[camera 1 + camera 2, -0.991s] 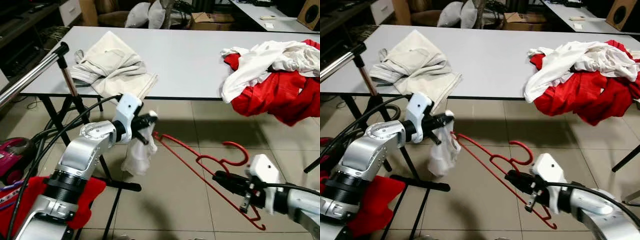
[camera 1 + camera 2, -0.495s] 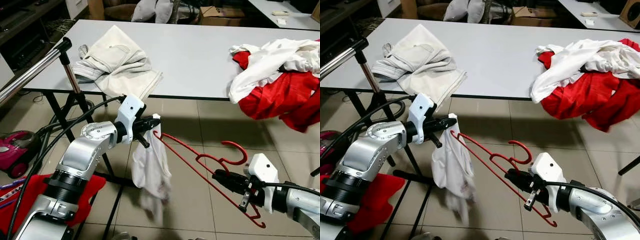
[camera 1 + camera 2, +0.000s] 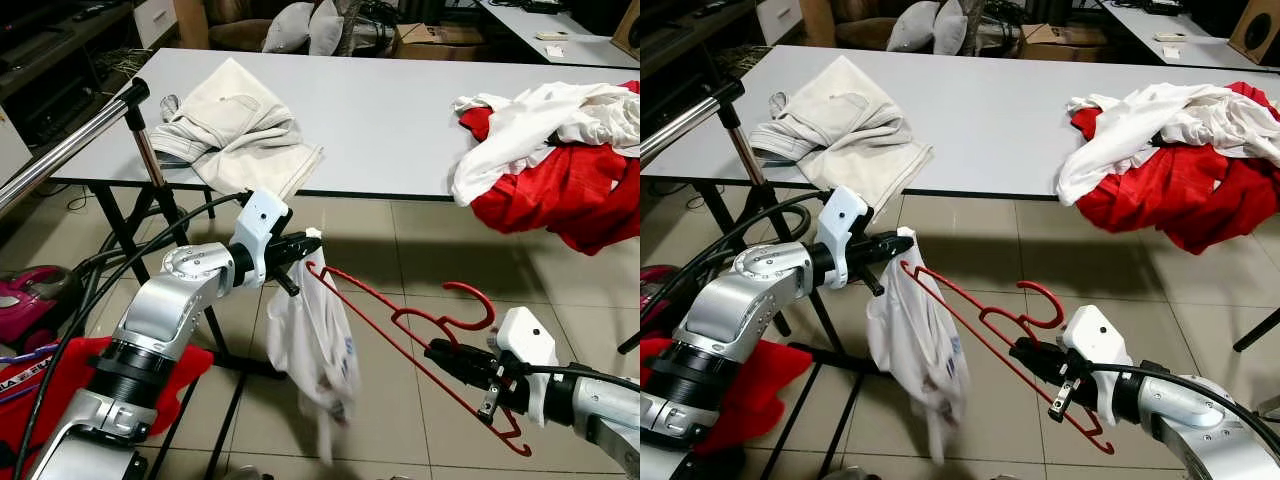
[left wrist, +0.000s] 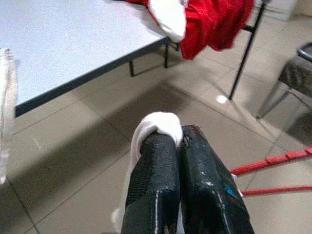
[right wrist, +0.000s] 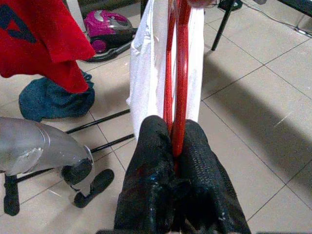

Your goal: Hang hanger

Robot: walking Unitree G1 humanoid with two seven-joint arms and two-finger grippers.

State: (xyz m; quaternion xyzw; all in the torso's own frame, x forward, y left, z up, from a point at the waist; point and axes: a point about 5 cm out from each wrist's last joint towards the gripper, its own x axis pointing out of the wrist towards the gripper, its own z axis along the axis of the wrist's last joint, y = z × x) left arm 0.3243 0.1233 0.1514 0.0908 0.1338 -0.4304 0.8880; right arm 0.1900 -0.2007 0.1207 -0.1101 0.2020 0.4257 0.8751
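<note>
two grippers clamped — left gripper on white shirt, right gripper on red hanger.

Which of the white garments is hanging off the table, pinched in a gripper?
The white shirt dangling from the left gripper; the other white garment lies on the table atop red clothes.

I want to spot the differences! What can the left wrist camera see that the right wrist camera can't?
Left wrist view alone: the table and the red and white clothes hanging off it. Right wrist view alone: a pink vacuum, a blue bundle on the floor and a hanging red cloth. Both: the white shirt, the red hanger and floor tiles.
</note>
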